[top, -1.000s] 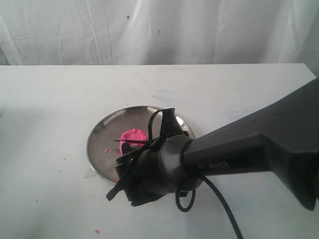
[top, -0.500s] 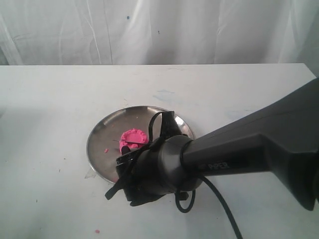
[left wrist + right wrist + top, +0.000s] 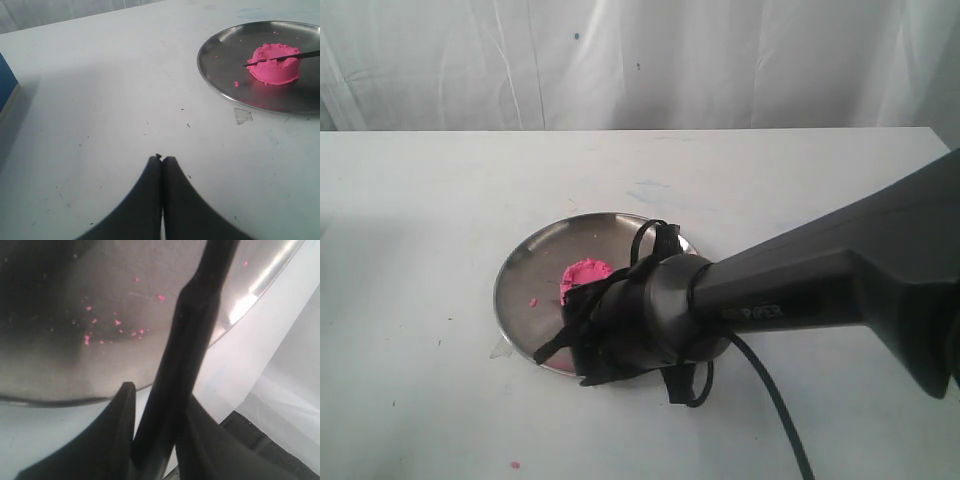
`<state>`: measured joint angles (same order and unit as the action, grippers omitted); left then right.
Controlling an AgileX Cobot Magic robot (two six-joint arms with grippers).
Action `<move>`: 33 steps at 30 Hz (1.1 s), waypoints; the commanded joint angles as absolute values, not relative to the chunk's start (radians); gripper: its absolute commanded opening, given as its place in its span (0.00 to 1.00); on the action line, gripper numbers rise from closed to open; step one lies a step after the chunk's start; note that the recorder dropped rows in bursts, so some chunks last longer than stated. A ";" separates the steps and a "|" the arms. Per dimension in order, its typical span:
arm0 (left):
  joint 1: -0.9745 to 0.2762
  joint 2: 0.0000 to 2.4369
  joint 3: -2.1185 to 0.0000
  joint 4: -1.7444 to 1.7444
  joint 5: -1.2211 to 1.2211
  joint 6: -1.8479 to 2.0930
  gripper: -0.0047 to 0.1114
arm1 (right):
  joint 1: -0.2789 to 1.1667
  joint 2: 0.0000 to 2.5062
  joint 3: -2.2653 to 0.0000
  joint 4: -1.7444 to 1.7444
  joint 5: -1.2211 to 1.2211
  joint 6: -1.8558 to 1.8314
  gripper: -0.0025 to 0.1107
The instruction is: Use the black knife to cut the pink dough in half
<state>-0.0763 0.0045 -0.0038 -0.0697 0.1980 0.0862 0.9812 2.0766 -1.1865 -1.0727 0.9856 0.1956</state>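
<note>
Blade of the black knife (image 3: 280, 57) now down on the pink dough (image 3: 272, 72): cut starting, not made.

Right tool (image 3: 159, 397) is clamped on the knife's handle, a jaw tight on either side. In the last second its arm has pushed forward and dipped, so from the front it hides more of the dough than before. From the left side, the thin blade lies across the dough's top rim; first contact, I'd judge. The dough sits in the steel plate (image 3: 518, 270) as one round lump with a dished top, crumbs nearby. Left tool (image 3: 162, 160) hangs pinched shut and empty over the surface (image 3: 100, 100), well apart from the plate.
</note>
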 commanded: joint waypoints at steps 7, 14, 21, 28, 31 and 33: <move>-0.083 0.000 0.000 -0.074 0.199 0.086 0.04 | 0.957 2.106 -1.225 -0.951 0.990 0.078 0.05; -0.083 0.000 0.000 -0.074 0.199 0.086 0.04 | 0.957 2.121 -1.225 -0.935 0.988 0.049 0.05; -0.083 0.000 0.000 -0.074 0.199 0.086 0.04 | 0.934 2.121 -1.291 -0.808 0.983 0.030 0.04; -0.083 0.000 0.000 -0.074 0.199 0.086 0.04 | 0.913 2.121 -1.341 -0.703 0.999 -0.031 0.03; -0.083 0.000 0.000 -0.074 0.199 0.086 0.04 | 0.905 2.121 -1.341 -0.681 0.999 -0.043 0.03; -0.083 0.000 0.000 -0.074 0.199 0.086 0.04 | 0.898 2.121 -1.341 -0.674 1.001 -0.048 0.03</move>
<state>-0.0763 0.0045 -0.0038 -0.0697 0.1980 0.0862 0.9071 2.1072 -1.3462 -0.7431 1.0100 -0.0062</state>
